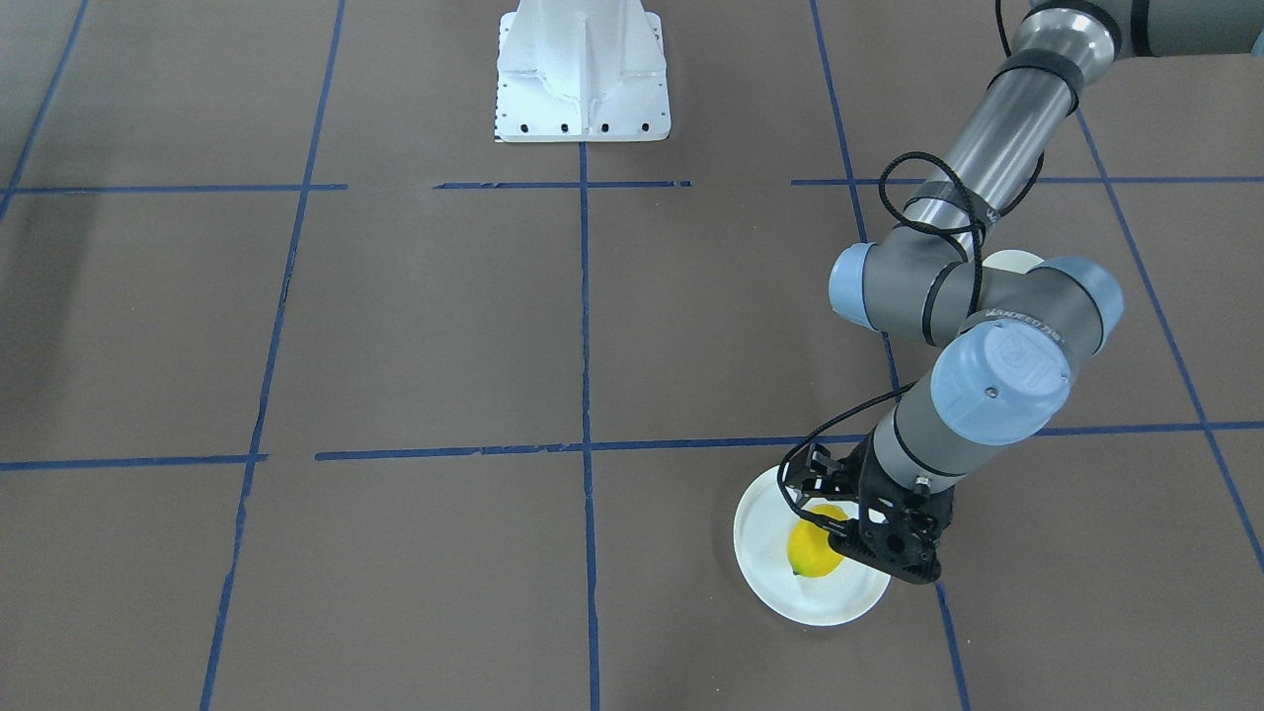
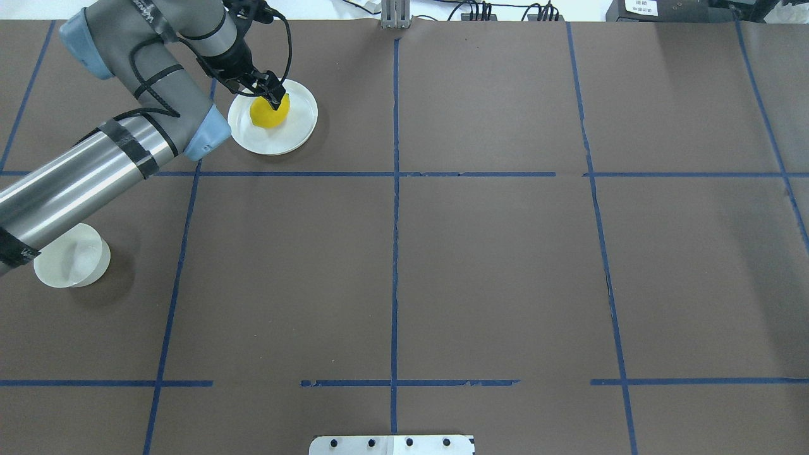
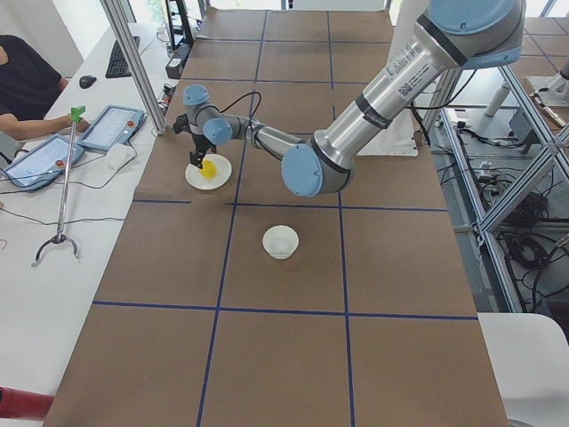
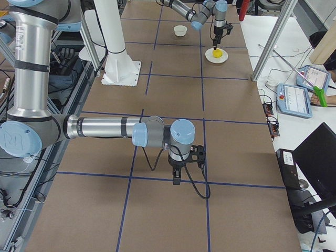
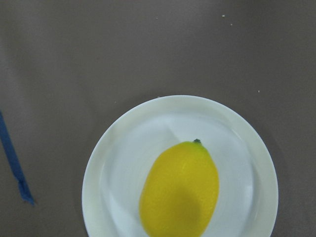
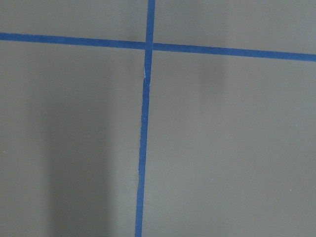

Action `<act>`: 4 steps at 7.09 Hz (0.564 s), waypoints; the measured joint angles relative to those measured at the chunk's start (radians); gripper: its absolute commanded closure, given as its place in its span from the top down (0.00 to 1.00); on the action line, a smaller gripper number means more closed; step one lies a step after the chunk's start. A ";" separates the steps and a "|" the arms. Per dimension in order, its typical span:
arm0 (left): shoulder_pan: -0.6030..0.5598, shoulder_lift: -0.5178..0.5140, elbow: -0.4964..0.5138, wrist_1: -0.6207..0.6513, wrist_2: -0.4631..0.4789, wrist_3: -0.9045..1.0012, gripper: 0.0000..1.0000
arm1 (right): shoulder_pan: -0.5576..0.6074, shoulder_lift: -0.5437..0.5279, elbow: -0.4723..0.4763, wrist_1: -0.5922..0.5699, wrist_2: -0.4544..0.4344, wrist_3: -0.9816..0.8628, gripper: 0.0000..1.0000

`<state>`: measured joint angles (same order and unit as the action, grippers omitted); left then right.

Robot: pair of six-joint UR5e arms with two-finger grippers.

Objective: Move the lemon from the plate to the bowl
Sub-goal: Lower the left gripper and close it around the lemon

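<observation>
The yellow lemon [image 1: 812, 555] lies on the flat white plate [image 1: 765, 583], at the far left of the table in the overhead view [image 2: 268, 114]. My left gripper [image 1: 845, 531] is right over the lemon with its fingers spread, open, and it does not grip the fruit. The left wrist view looks straight down on the lemon [image 5: 180, 190] and the plate [image 5: 101, 168]. The small deep bowl [image 2: 71, 256] stands empty nearer the robot, partly under my left arm. My right gripper [image 4: 176, 180] points down over bare table; it is open.
Brown table cover with blue tape lines [image 2: 395, 174]. The white robot base [image 1: 581, 74] stands at the table's edge. An operator's side table with tablets [image 3: 53, 151] runs beyond the plate's end of the table.
</observation>
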<state>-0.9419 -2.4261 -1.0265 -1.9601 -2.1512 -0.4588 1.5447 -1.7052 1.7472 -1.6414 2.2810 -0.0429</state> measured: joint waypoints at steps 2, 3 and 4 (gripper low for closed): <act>0.006 -0.041 0.091 -0.057 0.001 -0.008 1.00 | 0.000 0.000 0.000 0.000 0.000 0.000 1.00; 0.007 -0.049 0.125 -0.084 0.002 -0.012 1.00 | 0.000 -0.001 0.000 0.000 0.000 0.000 1.00; 0.007 -0.053 0.148 -0.106 0.003 -0.017 1.00 | 0.000 -0.001 0.000 0.000 0.000 0.000 1.00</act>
<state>-0.9344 -2.4789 -0.8782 -2.0663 -2.1479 -0.4763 1.5447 -1.7057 1.7472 -1.6414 2.2810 -0.0429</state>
